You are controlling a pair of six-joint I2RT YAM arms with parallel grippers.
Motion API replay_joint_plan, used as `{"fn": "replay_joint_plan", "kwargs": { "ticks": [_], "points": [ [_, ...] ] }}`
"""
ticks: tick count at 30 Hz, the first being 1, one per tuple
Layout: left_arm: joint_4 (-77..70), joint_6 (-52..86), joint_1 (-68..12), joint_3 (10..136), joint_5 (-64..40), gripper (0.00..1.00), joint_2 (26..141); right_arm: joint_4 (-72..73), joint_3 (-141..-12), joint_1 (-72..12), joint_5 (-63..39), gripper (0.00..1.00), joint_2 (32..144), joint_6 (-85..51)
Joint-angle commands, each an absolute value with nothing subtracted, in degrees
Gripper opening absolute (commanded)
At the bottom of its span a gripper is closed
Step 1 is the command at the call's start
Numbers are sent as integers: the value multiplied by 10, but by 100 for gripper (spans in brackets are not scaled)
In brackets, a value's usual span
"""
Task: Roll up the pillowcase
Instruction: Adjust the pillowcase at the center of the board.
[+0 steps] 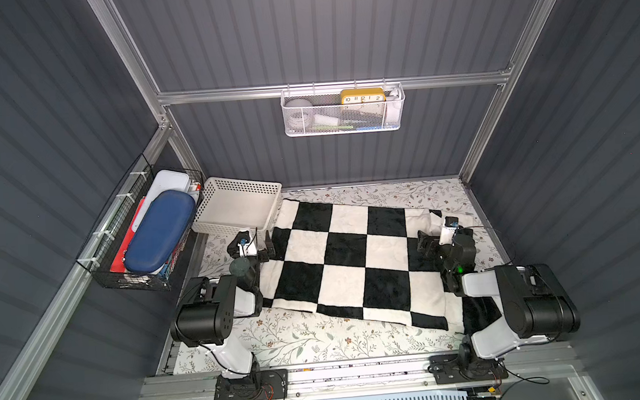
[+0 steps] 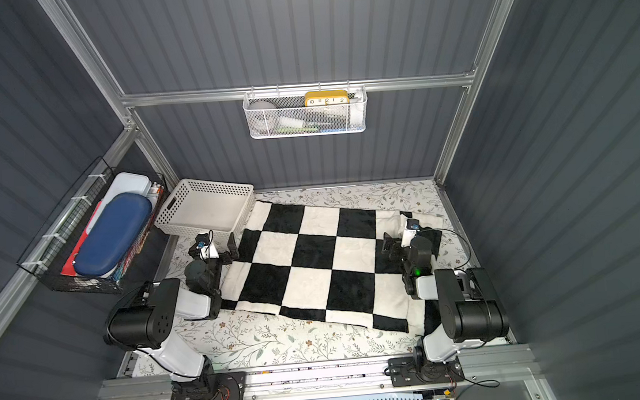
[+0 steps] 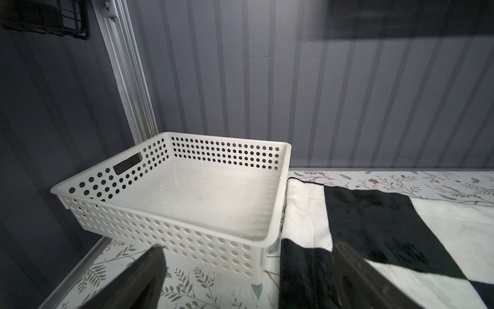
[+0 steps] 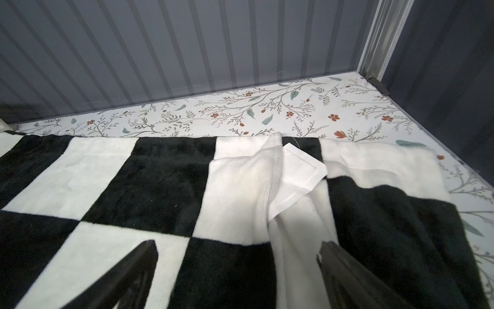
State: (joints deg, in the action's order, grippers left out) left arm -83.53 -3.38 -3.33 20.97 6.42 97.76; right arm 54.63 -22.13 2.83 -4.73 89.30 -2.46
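Pillowcase (image 1: pixel 352 260), a black-and-white checked plush, lay spread out and not yet rolled on the floral tabletop (image 1: pixel 311 338), on the right-arm side of the white basket (image 3: pixel 160 232). Its near edge ran at a slant, with the corner farthest from the basket closest to the arm bases, so a straight roll would likely need that skew watched. Just nearer than the basket, the left end effector (image 1: pixel 251 241) hung low with its jaws spread wide and nothing between them. In the left wrist view one finger sat over bare tabletop and the other over the cloth, straddling the pillowcase's basket-side edge, which reads as lining up to take that edge. Well apart from the basket, at the cloth's opposite side, the right end effector (image 1: pixel 443 225) was likewise spread and empty. It hovered where a white flap (image 4: pixel 240 187) lay folded over the checks, baring a sewn label (image 4: pixel 296 176); this doubled side would probably want flattening first. One arm at each side suits a wide, limp cloth that a single grip would drag askew. Farther on, the pillowcase's far corner lay just beside the basket's wall, perhaps touching it, and the basket stood empty against the back wall (image 3: pixel 320 93).
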Motion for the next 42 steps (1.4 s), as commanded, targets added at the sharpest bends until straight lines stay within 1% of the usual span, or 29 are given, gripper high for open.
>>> {"fn": "replay_joint_plan", "kwargs": {
  "ticks": [1, 25, 27, 29, 31, 32, 33, 34, 36, 37, 38, 39, 40, 41, 42],
  "points": [
    [-840, -31, -32, 214, 59, 99, 974, 546, -217, 26, -47, 99, 897, -22],
    [-845, -31, -32, 211, 60, 99, 973, 543, -215, 27, -51, 99, 893, -17],
    [-834, -40, -32, 215, 57, 99, 965, 550, -210, 24, -27, 99, 884, -23],
    [-780, -68, -36, 233, 41, 99, 938, 533, -208, 21, 2, 99, 853, -30],
    [-649, -71, -49, 290, 45, 99, 899, 467, -222, 10, 38, 99, 799, -28],
    [-584, -55, -56, 322, 65, 99, 883, 398, -239, -1, 74, 99, 767, -36],
    [-499, -36, -61, 370, 74, 99, 866, 292, -278, -12, 115, 99, 732, -65],
    [-418, -22, -65, 419, 74, 99, 855, 144, -340, -13, 136, 99, 710, -103],
    [-302, -8, -84, 509, 56, 99, 838, -103, -467, -12, 214, 99, 716, -193],
    [-249, -12, -101, 554, 40, 99, 829, -186, -516, -10, 264, 99, 733, -226],
    [-239, -1, -113, 579, 14, 99, 819, -241, -549, -6, 292, 99, 751, -264],
    [-248, 19, -116, 591, -39, 100, 808, -288, -576, 3, 275, 99, 768, -296],
    [-272, 29, -115, 593, -129, 99, 800, -301, -593, 14, 214, 99, 778, -281],
    [-291, 68, -114, 590, -146, 99, 797, -302, -605, 15, 176, 91, 781, -270],
    [-299, 126, -114, 591, -143, 99, 800, -292, -611, 12, 143, 75, 780, -251]
  ]
}}
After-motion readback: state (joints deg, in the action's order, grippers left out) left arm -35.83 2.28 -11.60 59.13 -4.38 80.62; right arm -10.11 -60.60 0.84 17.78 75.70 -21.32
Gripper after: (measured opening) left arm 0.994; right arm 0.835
